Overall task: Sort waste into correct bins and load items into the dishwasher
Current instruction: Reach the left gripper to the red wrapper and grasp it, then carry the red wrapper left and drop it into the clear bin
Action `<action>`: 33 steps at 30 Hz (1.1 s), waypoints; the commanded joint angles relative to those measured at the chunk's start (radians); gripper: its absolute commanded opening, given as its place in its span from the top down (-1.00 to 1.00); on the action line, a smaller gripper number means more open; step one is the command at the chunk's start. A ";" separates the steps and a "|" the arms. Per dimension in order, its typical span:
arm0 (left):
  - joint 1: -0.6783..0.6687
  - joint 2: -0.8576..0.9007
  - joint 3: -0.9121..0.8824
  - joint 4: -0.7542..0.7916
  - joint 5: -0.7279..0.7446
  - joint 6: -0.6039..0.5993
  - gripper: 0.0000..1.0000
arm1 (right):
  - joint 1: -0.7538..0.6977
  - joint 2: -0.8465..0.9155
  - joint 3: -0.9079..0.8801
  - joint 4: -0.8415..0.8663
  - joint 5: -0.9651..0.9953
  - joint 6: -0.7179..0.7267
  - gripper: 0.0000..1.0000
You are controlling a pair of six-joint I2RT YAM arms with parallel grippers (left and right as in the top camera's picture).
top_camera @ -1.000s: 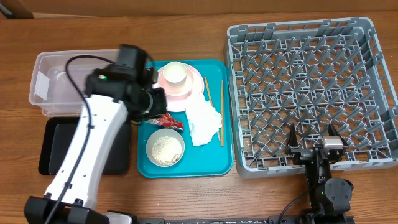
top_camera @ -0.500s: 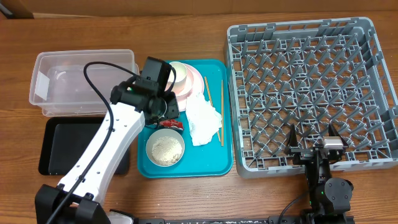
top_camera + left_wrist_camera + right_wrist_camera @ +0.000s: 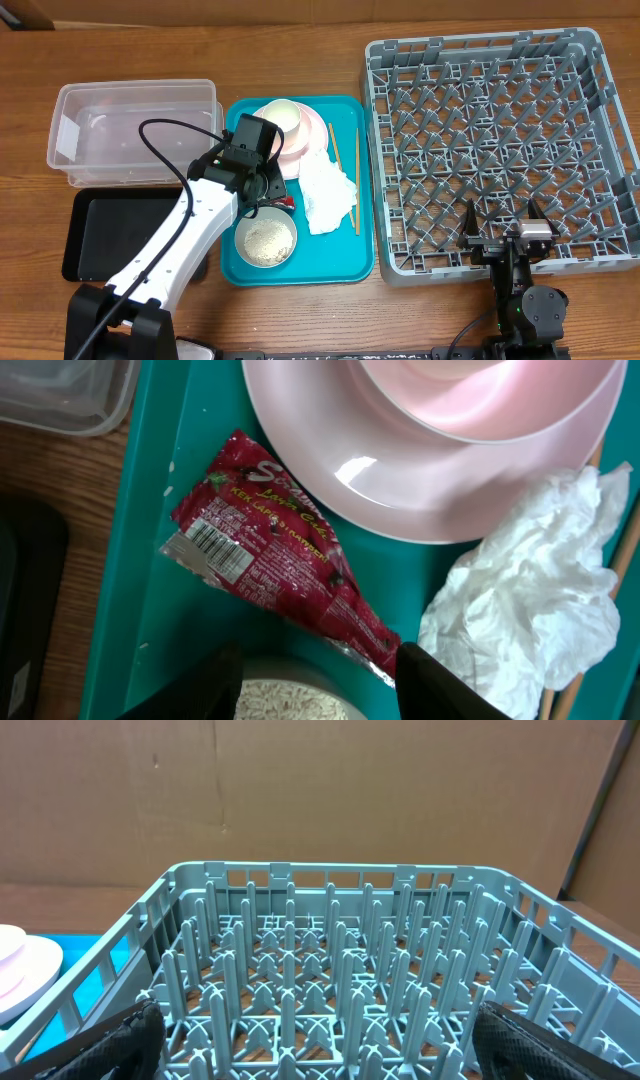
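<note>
Snack wrapper (image 3: 270, 560) on teal tray (image 3: 140, 630) beneath spread left claw (image 3: 318, 658)

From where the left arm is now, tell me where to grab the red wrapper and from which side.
Grip the red wrapper across its crinkled middle, from straight above. It lies flat and diagonal on the teal tray, so the open left gripper should straddle its narrow width, clear of the pink plate beside it.

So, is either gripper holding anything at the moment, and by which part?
Nothing is held. The left gripper stands open over the red wrapper on the teal tray; the right gripper is open, empty.
</note>
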 commanded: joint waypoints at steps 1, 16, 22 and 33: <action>-0.006 0.041 -0.020 0.024 -0.045 -0.044 -0.04 | 0.006 -0.004 -0.010 0.005 0.006 0.000 -1.00; -0.006 0.275 -0.020 0.143 -0.045 -0.043 -0.06 | 0.006 -0.004 -0.010 0.005 0.006 0.000 -1.00; -0.006 0.288 -0.017 0.147 -0.046 -0.043 0.75 | 0.006 -0.004 -0.010 0.005 0.006 0.000 -1.00; 0.011 0.207 0.253 -0.012 -0.153 0.012 0.92 | 0.006 -0.004 -0.010 0.005 0.006 0.000 -1.00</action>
